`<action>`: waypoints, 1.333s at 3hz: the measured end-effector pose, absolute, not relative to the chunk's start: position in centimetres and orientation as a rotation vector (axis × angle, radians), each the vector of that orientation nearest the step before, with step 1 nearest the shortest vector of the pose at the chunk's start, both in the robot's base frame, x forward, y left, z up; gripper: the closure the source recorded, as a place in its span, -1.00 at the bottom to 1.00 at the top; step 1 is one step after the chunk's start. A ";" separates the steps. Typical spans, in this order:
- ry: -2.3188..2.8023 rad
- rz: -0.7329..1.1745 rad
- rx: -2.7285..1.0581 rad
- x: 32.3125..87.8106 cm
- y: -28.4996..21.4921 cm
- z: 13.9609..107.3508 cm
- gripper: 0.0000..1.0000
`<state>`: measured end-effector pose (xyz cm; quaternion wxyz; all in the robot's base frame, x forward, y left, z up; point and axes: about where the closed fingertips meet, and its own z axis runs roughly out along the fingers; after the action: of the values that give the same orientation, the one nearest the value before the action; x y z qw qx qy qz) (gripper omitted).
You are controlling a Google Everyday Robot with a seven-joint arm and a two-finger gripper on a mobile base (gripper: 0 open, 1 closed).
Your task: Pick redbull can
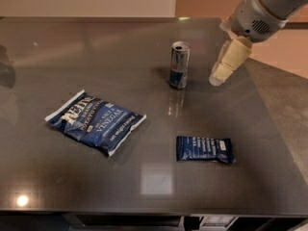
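Redbull can (180,65) upright on tabletop (96,47), ungrasped. My gripper (219,75) near it, apart; spread open. Closing-in, grasp, lift remain.

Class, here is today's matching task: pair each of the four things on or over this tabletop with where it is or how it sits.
Things:
1. redbull can
2. chip bag
3. snack bar
4. claw

Places:
A. lying flat on the table, picture's left
B. in the air to the right of the can, not touching it
C. standing upright, toward the back
D. lying flat, front right

Pairs: 1-C, 2-A, 3-D, 4-B
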<state>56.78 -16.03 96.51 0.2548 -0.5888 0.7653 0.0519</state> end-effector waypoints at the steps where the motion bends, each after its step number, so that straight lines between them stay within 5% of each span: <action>1: 2.050 0.226 -1.543 60.3 -13.8 96.1 -1.00; 4: 2.117 0.387 -1.431 66.7 -10.0 93.0 -1.00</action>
<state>66.72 -9.95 92.96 0.2752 -0.5323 0.7876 0.1438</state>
